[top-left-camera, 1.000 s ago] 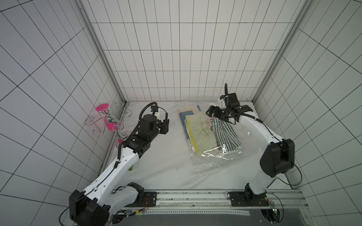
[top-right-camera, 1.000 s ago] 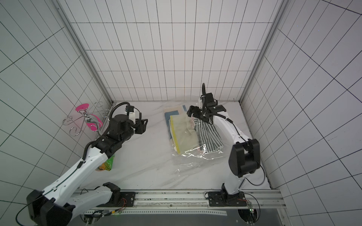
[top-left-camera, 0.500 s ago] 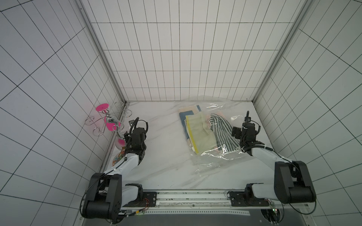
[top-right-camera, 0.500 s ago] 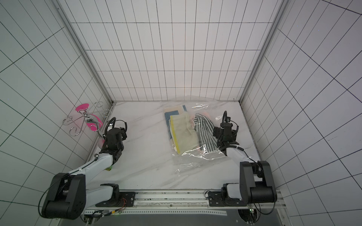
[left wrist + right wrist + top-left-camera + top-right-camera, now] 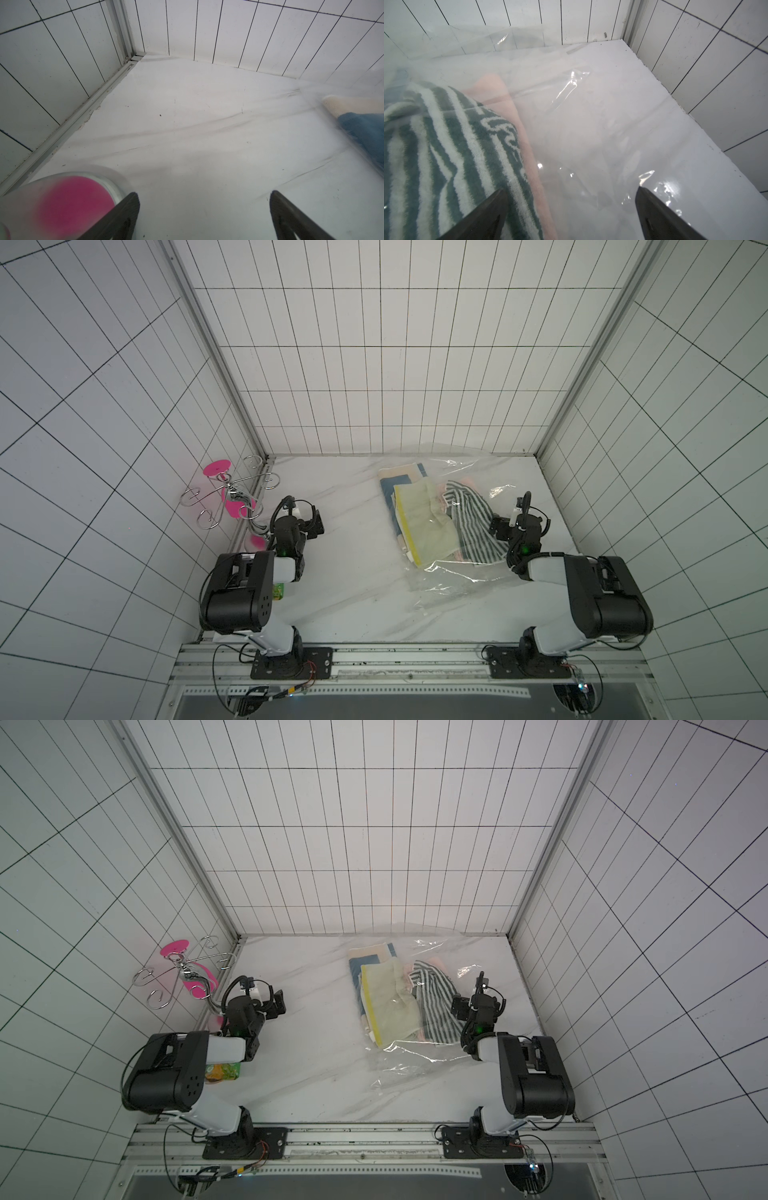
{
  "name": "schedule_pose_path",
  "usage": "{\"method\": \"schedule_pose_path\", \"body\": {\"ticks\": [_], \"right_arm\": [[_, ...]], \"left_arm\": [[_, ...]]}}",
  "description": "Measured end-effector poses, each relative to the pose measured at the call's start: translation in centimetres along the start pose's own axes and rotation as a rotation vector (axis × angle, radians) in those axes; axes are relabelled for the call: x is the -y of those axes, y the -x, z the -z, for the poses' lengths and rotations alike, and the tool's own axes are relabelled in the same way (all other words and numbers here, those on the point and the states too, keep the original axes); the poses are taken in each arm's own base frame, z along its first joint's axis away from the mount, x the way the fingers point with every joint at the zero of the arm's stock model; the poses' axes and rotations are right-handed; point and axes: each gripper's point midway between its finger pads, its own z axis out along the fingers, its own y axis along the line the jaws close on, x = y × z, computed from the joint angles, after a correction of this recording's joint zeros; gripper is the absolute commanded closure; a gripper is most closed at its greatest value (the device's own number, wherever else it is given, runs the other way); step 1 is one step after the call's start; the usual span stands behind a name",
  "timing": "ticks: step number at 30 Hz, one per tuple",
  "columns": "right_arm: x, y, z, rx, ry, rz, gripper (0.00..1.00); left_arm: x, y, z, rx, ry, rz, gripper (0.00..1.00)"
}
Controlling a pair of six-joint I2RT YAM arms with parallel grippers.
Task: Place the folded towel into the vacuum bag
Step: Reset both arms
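Note:
The vacuum bag (image 5: 453,580) (image 5: 415,1065), clear crinkly plastic, lies flat at the table's centre right. Several towels show through it in both top views. They are a dark-and-white striped towel (image 5: 473,522) (image 5: 436,1002) (image 5: 436,145), a folded yellow-green towel (image 5: 424,526) (image 5: 390,1006), a blue and beige towel (image 5: 399,481) (image 5: 365,133) and a pink towel (image 5: 512,108). My right gripper (image 5: 500,526) (image 5: 571,197) hovers open just over the bag's right part, beside the striped towel, holding nothing. Far to the bag's left, my left gripper (image 5: 311,524) (image 5: 203,199) is open and empty above bare table.
A chrome wire stand with pink discs (image 5: 232,497) (image 5: 187,977) stands against the left wall; its pink-bottomed base (image 5: 72,203) sits close beside my left gripper. A green packet (image 5: 224,1071) lies under the left arm. Tiled walls enclose three sides; a metal rail (image 5: 415,659) runs along the front.
Both arms have pulled back from the bag toward the front and folded low. The left gripper has opened wider. The bag has settled flat over the towels.

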Motion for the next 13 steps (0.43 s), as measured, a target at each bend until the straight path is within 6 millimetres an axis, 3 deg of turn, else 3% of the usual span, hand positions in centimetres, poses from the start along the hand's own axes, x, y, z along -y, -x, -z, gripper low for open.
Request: {"method": "schedule_pose_path", "body": {"ticks": [4, 13], "right_arm": [[-0.2, 0.5, 0.0, 0.021, 0.013, -0.004, 0.02], [-0.4, 0.7, 0.0, 0.029, 0.026, -0.005, 0.02]], "left_arm": [[0.4, 1.1, 0.0, 0.046, -0.019, -0.002, 0.01], [1.3, 0.7, 0.0, 0.029, -0.022, -0.023, 0.02]]}}
